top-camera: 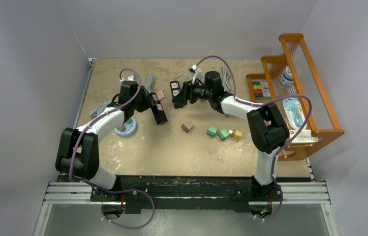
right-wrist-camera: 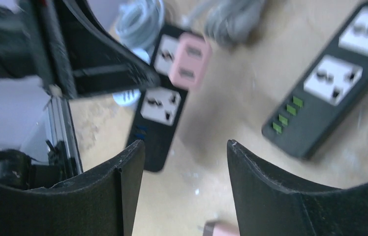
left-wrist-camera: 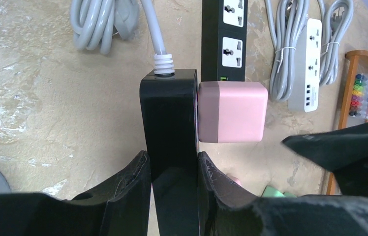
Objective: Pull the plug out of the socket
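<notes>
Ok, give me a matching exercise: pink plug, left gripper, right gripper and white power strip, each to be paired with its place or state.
Things:
1. pink plug
2. left gripper
3. right gripper
4. white power strip

Places or states:
A. open, holding nothing
B. lying on the table
C. seated in the black power strip
D. shut on the black power strip

Pairs: 1-C, 2-D, 3-A, 4-B

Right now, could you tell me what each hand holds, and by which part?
The left hand clamps the black power strip across its body, just beside the pink plug. The right hand is open and holds nothing.
</notes>
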`<state>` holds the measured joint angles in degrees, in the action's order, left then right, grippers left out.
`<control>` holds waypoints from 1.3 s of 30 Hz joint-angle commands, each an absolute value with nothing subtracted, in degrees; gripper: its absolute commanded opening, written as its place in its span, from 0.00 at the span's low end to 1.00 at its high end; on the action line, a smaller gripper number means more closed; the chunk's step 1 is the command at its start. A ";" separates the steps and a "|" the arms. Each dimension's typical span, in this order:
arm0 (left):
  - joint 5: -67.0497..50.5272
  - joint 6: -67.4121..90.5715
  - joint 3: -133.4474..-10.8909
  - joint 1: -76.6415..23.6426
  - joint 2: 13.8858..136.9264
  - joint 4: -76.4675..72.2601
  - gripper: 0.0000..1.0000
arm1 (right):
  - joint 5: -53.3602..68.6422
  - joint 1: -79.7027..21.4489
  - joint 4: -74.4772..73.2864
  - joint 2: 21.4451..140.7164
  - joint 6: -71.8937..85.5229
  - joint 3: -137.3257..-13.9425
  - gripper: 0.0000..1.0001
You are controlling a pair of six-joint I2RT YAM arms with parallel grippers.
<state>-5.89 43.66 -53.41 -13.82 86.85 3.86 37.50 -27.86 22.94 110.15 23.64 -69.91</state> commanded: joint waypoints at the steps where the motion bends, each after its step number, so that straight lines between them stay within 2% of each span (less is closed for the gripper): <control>1: -8.37 42.69 -54.57 -13.45 82.98 -2.54 0.00 | 39.84 -28.03 34.05 111.68 28.76 -75.50 0.64; 13: -9.42 42.25 -53.43 -13.45 81.74 -3.65 0.00 | 42.92 -29.30 29.31 121.32 28.76 -88.18 0.65; 23: -10.16 42.27 -53.25 -13.45 82.07 -4.22 0.00 | 44.26 -31.79 29.66 124.36 29.53 -92.09 0.65; 35: -9.66 42.12 -52.82 -13.45 81.24 -4.36 0.00 | 43.36 -33.45 20.78 128.64 27.34 -98.12 0.58; 36: -9.67 42.09 -52.90 -13.45 81.22 -4.39 0.00 | 43.26 -33.62 20.11 128.87 26.96 -98.63 0.51; 37: -9.67 42.10 -52.79 -13.45 81.26 -4.35 0.00 | 43.26 -33.73 20.16 128.93 26.90 -98.73 0.38; 38: -9.62 42.10 -52.72 -13.45 81.29 -4.33 0.00 | 43.31 -33.75 20.55 128.81 27.13 -98.52 0.12; 39: -9.59 42.10 -52.72 -13.45 81.25 -4.34 0.00 | 43.47 -33.75 21.26 128.66 28.02 -98.19 0.00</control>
<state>-8.36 42.39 -52.23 -13.52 84.60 2.26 42.72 -32.97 21.56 129.86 28.80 -95.68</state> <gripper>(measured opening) 0.315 0.299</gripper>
